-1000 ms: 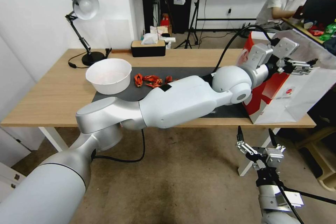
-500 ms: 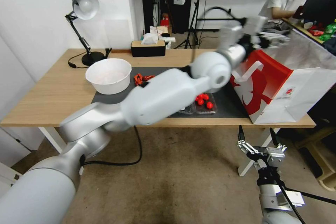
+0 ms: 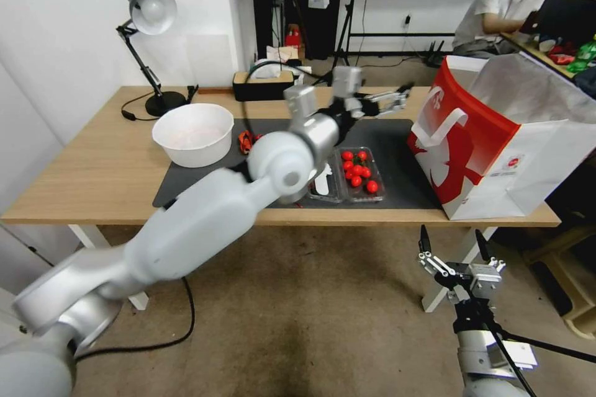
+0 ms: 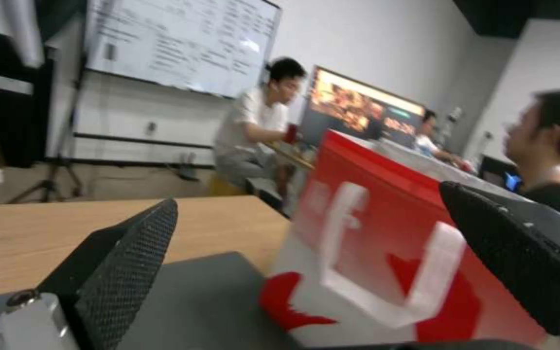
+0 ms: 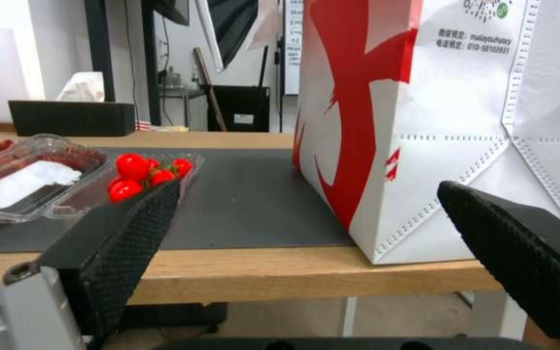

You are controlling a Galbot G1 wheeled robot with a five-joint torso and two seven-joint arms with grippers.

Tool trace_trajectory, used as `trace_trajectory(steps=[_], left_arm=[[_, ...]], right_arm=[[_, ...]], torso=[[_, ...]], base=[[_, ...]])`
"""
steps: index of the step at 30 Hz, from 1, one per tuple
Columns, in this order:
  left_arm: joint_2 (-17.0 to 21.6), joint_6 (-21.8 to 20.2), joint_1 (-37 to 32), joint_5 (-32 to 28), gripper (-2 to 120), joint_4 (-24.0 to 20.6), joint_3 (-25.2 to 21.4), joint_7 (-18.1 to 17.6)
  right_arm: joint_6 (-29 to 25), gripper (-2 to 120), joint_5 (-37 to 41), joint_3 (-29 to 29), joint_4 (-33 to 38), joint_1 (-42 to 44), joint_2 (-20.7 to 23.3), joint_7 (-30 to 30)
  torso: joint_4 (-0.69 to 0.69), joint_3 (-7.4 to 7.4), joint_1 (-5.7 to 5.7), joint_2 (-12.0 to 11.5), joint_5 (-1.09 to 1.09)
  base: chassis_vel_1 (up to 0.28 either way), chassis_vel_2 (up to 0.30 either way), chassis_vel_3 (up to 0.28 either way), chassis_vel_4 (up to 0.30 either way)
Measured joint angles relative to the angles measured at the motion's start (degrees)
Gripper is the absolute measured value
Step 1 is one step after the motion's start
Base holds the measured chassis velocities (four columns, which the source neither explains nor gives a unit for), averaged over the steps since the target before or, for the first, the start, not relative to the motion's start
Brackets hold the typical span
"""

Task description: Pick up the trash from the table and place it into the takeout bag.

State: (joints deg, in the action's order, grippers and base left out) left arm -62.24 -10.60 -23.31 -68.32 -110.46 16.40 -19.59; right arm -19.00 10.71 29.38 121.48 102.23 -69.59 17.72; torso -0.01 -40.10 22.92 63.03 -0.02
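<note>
The left claw [image 3: 388,99], spread wide and empty, is hanging over the worktop [image 3: 81,167] beside the takeout bag [image 3: 496,149], whose thin paper looks light, crushable, best held by its loop handle [image 3: 444,127].

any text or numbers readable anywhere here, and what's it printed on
"010-58103931": white side of the takeout bag, under a small QR-style mark.
Line above that number: Chinese characters, then small Latin letters, roughly "malayouhuocy".
Whiteboard writing behind: blurred, unreadable.
Small red mark on the bag's white side in the head view: too small.
</note>
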Motion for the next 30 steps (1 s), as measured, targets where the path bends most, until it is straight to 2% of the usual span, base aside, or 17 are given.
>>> trace_trajectory(steps=[5, 7, 9, 10, 11, 12, 13, 17, 18, 25, 30], left_arm=[[3.67, 0.00, -5.61, 0.61, 100, -2.79, -4.62, 0.85], [6.51, 0.15, -11.49, 1.84, 100, -5.51, -9.10, 1.98], [7.10, 0.16, -13.26, 2.16, 100, -6.17, -10.26, 2.22], [8.06, 0.19, -17.16, 2.92, 100, -7.78, -13.28, 2.80], [8.26, 0.20, -18.31, 3.23, 100, -8.31, -14.23, 2.99], [8.67, 0.39, -23.76, 5.33, 100, -10.40, -18.38, 4.17], [8.67, 0.39, -23.76, 5.33, 100, -10.40, -18.38, 4.17], [8.62, 2.55, -34.25, 11.48, 100, -14.34, -26.10, 6.62], [8.62, 2.55, -34.25, 11.48, 100, -14.34, -26.10, 6.62], [5.67, 4.49, -46.37, 18.02, 100, -18.27, -32.87, 8.33], [3.15, 7.11, -52.05, 22.09, 100, -18.41, -36.92, 10.67]], right_arm=[[-0.10, 100, -0.36, -0.08, 0.10, 0.10, -0.26, -0.09], [-0.21, 100, -0.66, -0.32, 0.10, 0.11, -0.41, -0.19], [-0.22, 100, -0.70, -0.40, 0.10, 0.10, -0.38, -0.22], [-0.27, 100, -0.78, -0.57, 0.05, 0.03, -0.25, -0.29], [-0.28, 100, -0.79, -0.63, -0.01, -0.03, -0.18, -0.32], [-0.31, 100, -0.83, -0.86, -0.20, -0.19, -0.01, -0.38], [-0.31, 100, -0.83, -0.86, -0.20, -0.19, -0.01, -0.38], [-0.42, 100, -0.87, -1.36, -0.30, -0.36, 0.13, -0.56], [-0.42, 100, -0.87, -1.36, -0.30, -0.36, 0.13, -0.56], [-0.89, 100, -0.95, -1.50, -0.33, -0.40, 0.46, -0.67], [-1.11, 100, -0.76, -1.50, -0.47, -0.53, 0.78, -0.71]], torso=[[0.02, 0.00, 0.00, 0.00, -0.01], [0.01, 0.00, 0.00, 0.00, 0.02], [0.01, 0.00, 0.00, -0.01, 0.00], [0.01, 0.00, 0.00, -0.01, 0.00], [0.00, 0.00, 0.00, 0.00, 0.01], [0.02, 0.00, 0.00, 0.00, 0.01], [0.02, 0.00, 0.00, 0.00, 0.01], [0.01, 0.00, -0.01, 0.00, 0.00], [0.01, 0.00, -0.01, 0.00, 0.00], [0.01, 0.00, -0.01, 0.00, 0.02], [0.00, 0.00, 0.00, 0.00, 0.03]], base=[[0.000, 0.000, 0.000, 0.000], [0.000, 0.000, 0.000, 0.000], [0.000, 0.000, 0.000, 0.000], [0.000, 0.000, 0.000, 0.000], [0.000, 0.000, 0.000, 0.000], [0.000, 0.000, 0.000, 0.000], [0.000, 0.000, 0.000, 0.000], [0.000, 0.000, 0.000, 0.000], [0.000, 0.000, 0.000, 0.000], [0.000, 0.000, 0.000, 0.000], [0.000, 0.000, 0.000, 0.000]])
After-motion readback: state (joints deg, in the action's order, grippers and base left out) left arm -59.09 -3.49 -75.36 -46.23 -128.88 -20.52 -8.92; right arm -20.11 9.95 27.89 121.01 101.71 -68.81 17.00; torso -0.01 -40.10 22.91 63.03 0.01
